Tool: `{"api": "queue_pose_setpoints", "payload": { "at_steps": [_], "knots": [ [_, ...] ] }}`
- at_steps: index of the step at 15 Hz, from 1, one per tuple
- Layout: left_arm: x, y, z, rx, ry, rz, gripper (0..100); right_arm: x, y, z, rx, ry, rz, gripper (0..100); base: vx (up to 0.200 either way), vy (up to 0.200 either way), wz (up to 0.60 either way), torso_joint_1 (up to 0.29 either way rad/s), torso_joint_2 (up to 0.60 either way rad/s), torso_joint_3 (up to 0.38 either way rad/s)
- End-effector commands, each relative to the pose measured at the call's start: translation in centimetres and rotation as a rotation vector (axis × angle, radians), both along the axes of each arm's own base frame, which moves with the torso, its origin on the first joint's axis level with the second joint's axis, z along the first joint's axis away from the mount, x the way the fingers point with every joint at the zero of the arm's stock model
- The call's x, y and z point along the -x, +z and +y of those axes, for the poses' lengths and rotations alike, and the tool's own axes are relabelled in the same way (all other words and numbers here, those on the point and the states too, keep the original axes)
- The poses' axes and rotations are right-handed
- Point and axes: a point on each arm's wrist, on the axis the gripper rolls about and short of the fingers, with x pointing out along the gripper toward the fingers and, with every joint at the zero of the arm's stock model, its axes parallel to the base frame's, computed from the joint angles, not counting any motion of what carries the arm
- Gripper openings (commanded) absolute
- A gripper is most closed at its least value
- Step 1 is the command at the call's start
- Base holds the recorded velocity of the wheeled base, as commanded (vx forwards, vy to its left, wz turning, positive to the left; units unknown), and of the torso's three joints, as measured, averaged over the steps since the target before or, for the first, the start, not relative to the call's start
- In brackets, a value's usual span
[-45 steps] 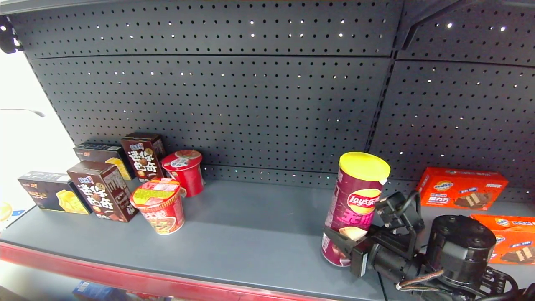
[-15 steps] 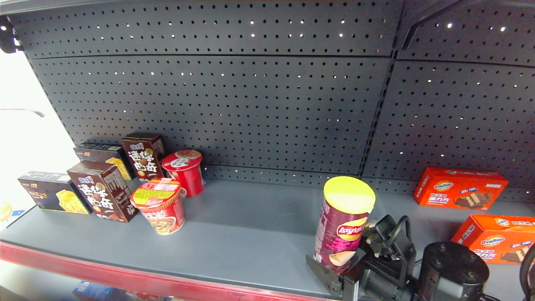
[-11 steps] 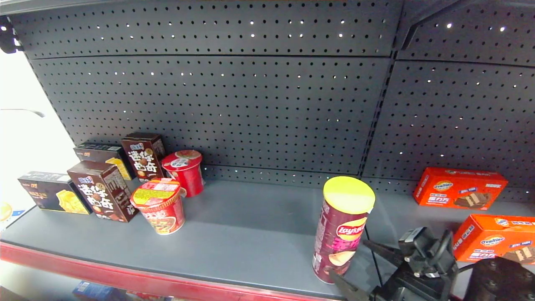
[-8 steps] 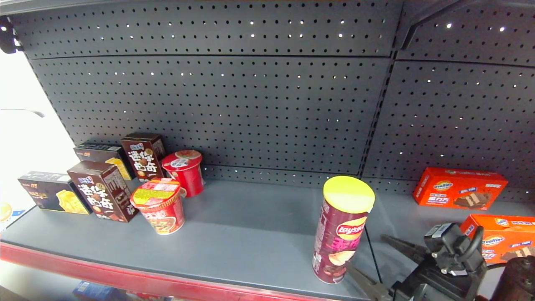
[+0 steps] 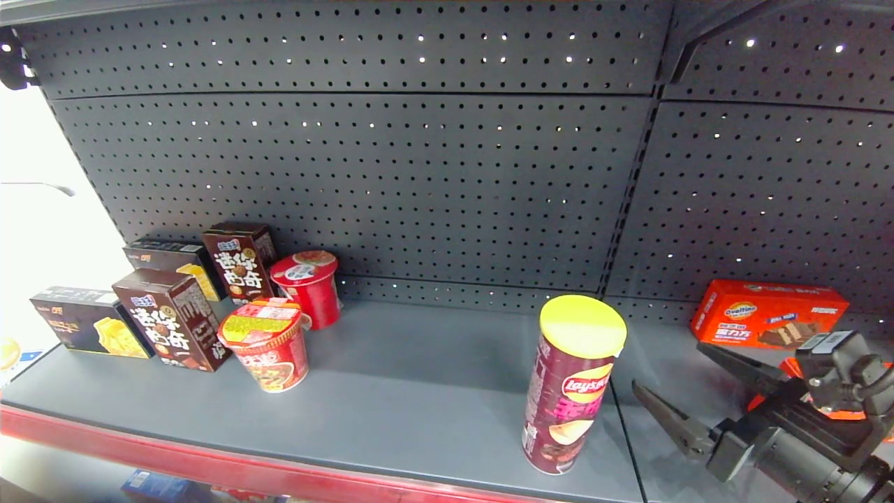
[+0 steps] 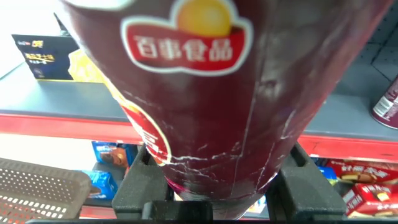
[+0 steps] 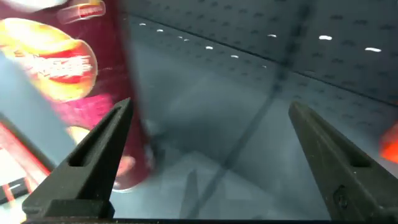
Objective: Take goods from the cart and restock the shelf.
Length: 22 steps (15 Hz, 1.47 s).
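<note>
Maroon can (image 5: 573, 384) sits upright near the front edge of the shelf (image 5: 419, 398), right end effector (image 5: 666, 364) spread wide just beside it, left end effector (image 6: 221, 186) pinching a second can (image 6: 217, 93), so I guess that one gets shelved next.

White characters on a brown box (image 5: 171, 321), a round logo on the chip can (image 5: 569, 391), another on the orange box (image 5: 768, 314)

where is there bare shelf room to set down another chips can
Widest bare patch: mid shelf between the noodle cups and the standing chips can, back to the pegboard. Crowded: left end with dark boxes and cups; right end with orange boxes and the open right pincer.
</note>
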Motion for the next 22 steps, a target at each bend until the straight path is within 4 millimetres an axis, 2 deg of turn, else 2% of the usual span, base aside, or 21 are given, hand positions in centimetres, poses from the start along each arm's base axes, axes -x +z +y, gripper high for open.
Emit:
{"api": "queue_pose_setpoints", "payload": {
  "at_steps": [1,3,5,7,9,11,13,16,21,22],
  "knots": [
    [-0.3,0.1,0.0,-0.001,0.000,0.018,0,1.0,1.1,-1.6,-0.003,-0.047,-0.055,100,0.000,0.000,0.00,0.000,0.00,0.000],
    [-0.4,0.0,0.0,-0.003,-0.003,0.024,0,1.1,1.2,-1.7,0.002,-0.045,-0.060,100,0.000,0.000,0.00,0.000,0.00,0.000],
    [-0.6,0.2,-0.1,-0.003,-0.014,0.031,0,0.0,4.0,-1.7,0.044,-0.072,-0.102,100,0.000,0.000,0.00,0.000,0.00,0.000],
    [-0.8,0.4,-0.1,-0.005,-0.023,0.039,0,1.5,7.7,-2.2,0.106,-0.042,-0.001,100,0.000,0.000,0.00,0.000,0.00,0.000],
    [-1.0,0.9,-0.2,-0.007,-0.049,0.043,0,3.0,8.8,-3.0,0.114,-0.052,0.016,100,0.000,0.000,0.00,0.000,0.00,0.000],
    [-1.5,2.0,-0.4,-0.010,-0.123,0.049,0,4.5,8.8,-4.0,0.101,-0.119,-0.008,100,0.000,0.000,0.00,0.000,0.00,0.000],
    [-2.5,4.2,-0.7,-0.044,-0.221,0.055,0,6.4,9.4,-5.2,0.121,-0.153,0.026,100,0.000,0.000,0.00,0.000,0.00,0.000],
    [-5.1,6.6,-1.0,-0.041,-0.311,0.094,0,9.6,10.9,-7.3,0.137,-0.226,0.068,100,0.000,0.000,0.00,0.000,0.00,0.000],
    [-9.2,7.0,-1.6,-0.088,-0.441,0.131,0,13.0,9.8,-9.1,0.028,-0.419,0.006,100,0.000,0.000,0.00,0.000,0.00,0.000],
    [-10.6,7.0,-1.7,-0.084,-0.455,0.138,0,13.7,8.8,-9.3,0.019,-0.457,-0.002,100,0.000,0.000,0.00,0.000,0.00,0.000]
  ]
}}
